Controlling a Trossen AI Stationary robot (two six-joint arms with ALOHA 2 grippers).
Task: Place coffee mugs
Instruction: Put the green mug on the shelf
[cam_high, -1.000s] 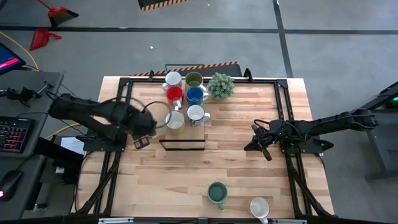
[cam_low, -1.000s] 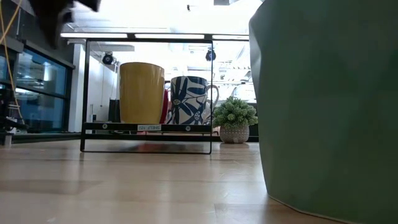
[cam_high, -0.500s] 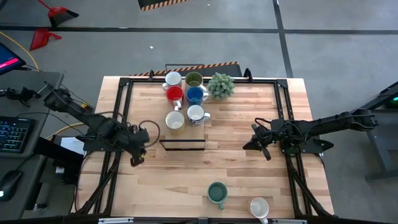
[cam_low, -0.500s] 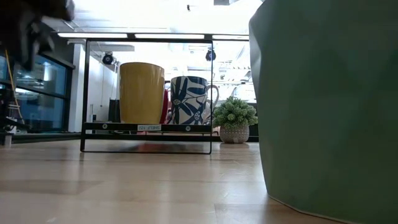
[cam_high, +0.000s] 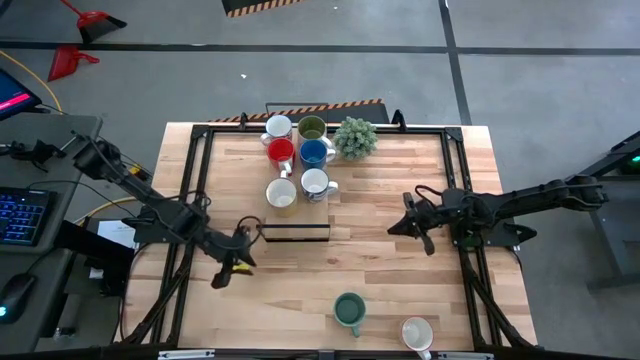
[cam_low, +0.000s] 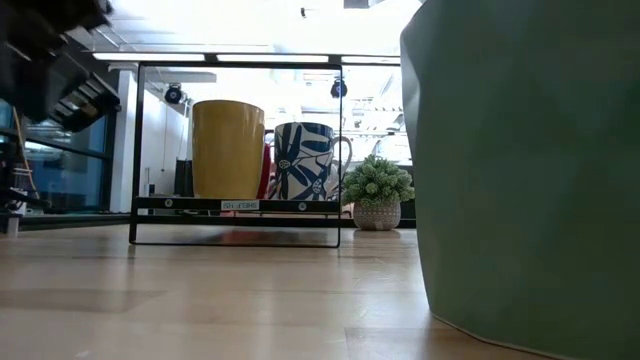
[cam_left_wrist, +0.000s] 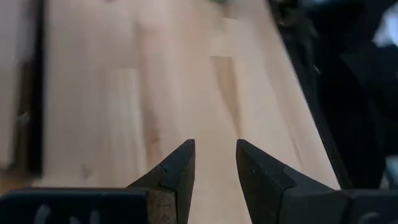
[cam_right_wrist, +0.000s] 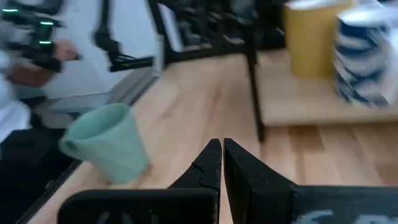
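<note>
A: Left gripper? Right gripper?
B: Left parted, holding nothing, over bare table; right pressed together, empty.
A: Mugs?
B: Six clustered by the plant; teal mug and white mug near the front edge; rack label unreadable.

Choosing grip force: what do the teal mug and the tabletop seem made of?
The teal round handled mug looks like glazed ceramic, judging by its thick wall and smooth, even colour. The pale tabletop looks like sealed wood: jointed planks with visible grain.
</note>
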